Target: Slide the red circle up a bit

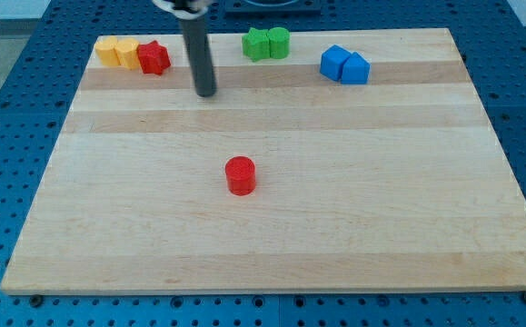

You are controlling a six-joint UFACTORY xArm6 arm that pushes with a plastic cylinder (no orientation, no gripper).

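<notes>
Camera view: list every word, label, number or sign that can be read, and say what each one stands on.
None: no text, number or sign can be read anywhere in this view.
The pale wooden board, the red cylinder block, the red star-shaped block, the yellow blocks, the green blocks, the blue blocks and my tip are all unmarked.

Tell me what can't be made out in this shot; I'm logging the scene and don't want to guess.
- Rod: my tip shows, well above and left of the red circle, but the view's top edge cuts off the arm above.
- Yellow blocks: pressed together, exact shapes too small to tell.
- Green blocks: the same, outlines merge.
- Blue blocks: rear faces hidden; shapes uncertain.
- Red star: contact with the yellow pair unclear.
</notes>
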